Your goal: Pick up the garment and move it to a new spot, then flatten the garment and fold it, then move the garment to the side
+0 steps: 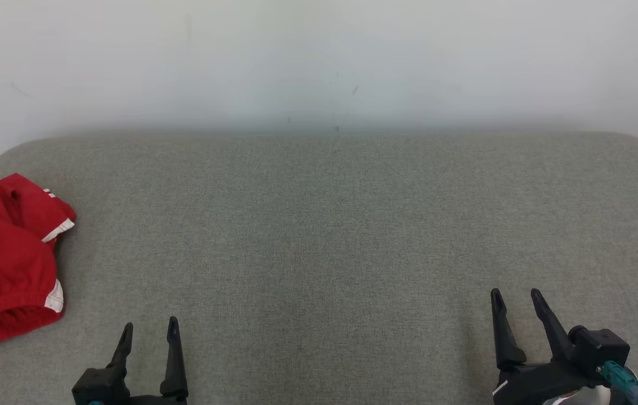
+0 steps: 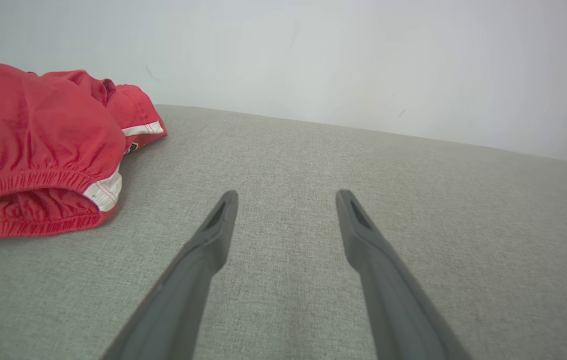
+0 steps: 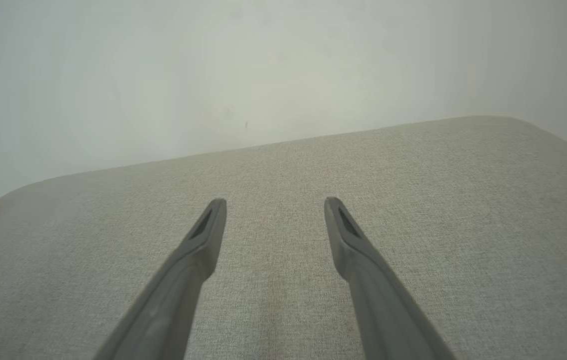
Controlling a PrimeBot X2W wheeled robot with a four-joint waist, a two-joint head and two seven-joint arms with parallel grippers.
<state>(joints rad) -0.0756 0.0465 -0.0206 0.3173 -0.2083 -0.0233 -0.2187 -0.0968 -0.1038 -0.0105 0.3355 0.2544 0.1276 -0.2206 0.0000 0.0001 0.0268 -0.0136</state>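
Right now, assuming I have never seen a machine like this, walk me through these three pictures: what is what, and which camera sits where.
This is a wheeled robot with two arms, each ending in a two-fingered gripper. The wide picture comes from a camera on its head, looking down at a grey padded surface against a pale wall. There the left gripper sits at the lower left and the right gripper at the lower right. The other two pictures come from cameras on each wrist, looking along that gripper's own dark fingers. A crumpled red garment with white trim lies at the surface's left edge, nearest the left gripper. Both grippers are open and hold nothing.
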